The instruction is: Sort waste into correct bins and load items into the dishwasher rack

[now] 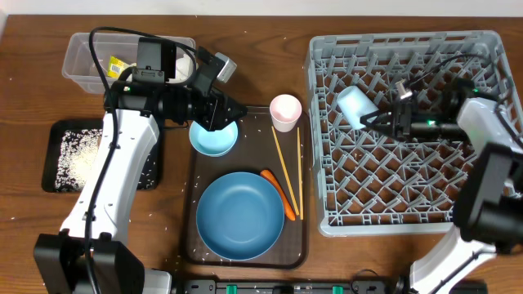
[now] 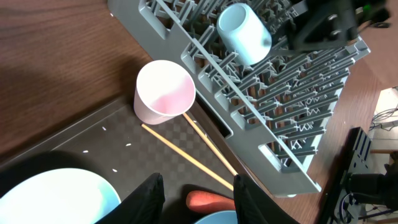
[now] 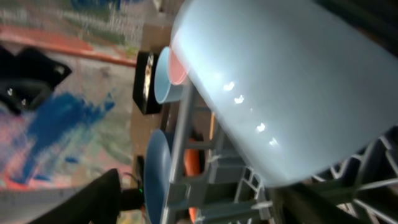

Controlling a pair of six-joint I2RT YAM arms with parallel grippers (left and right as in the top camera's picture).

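Rack-loading step. R hand (image 1: 372, 121) sat released, jaws apart beside blue cup (image 1: 355, 106), which lay in rack (image 1: 392, 188). L hand (image 1: 227, 114) hung half-open, empty, over bowl (image 1: 211, 140). I judged next: pull R clear, fetch pink cup (image 1: 285, 110).

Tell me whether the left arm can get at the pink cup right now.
Likely yes. The pink cup stands upright at a corner of the tray, just beyond the left tool, which hovers open over the small bowl. Nothing stands between them; the chopsticks lie flat beside it.

Grey plastic rack (image 1: 409, 39), glossy smooth light-blue cup (image 3: 286, 93), wood-grain table (image 1: 245, 33), thin wooden chopsticks (image 2: 186, 157), clear plastic tub (image 1: 86, 61)
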